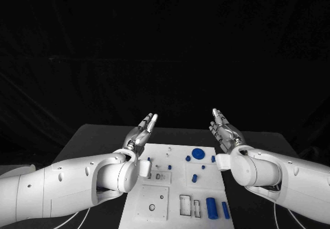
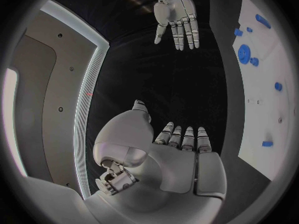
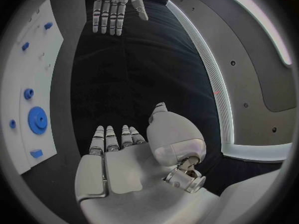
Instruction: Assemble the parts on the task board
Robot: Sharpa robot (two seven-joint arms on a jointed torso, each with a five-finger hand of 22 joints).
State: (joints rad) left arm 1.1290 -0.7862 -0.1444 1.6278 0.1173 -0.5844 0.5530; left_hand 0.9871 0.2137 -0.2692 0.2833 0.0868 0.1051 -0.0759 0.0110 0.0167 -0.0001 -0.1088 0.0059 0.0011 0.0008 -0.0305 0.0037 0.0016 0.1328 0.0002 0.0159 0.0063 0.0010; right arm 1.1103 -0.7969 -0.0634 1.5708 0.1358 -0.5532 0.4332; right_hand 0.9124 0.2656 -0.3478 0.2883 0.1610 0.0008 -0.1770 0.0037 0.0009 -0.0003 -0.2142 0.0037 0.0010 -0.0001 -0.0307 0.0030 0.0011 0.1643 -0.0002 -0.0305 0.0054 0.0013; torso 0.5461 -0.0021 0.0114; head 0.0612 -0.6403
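Below and between the two hands, the white task board is lying flat, blue parts scattered across it. The left hand and right hand are hovering with straight fingers, holding nothing. The right wrist view is showing teeth on the blue gear.

The worktop is a flat surface with a dark cloth backdrop behind its far edge. The white task board lies flat on its middle, running from near the front edge toward the centre. On the board rest small blue parts: a round gear-like disc toward the far end and two cylinders lying on their sides at the near right corner.
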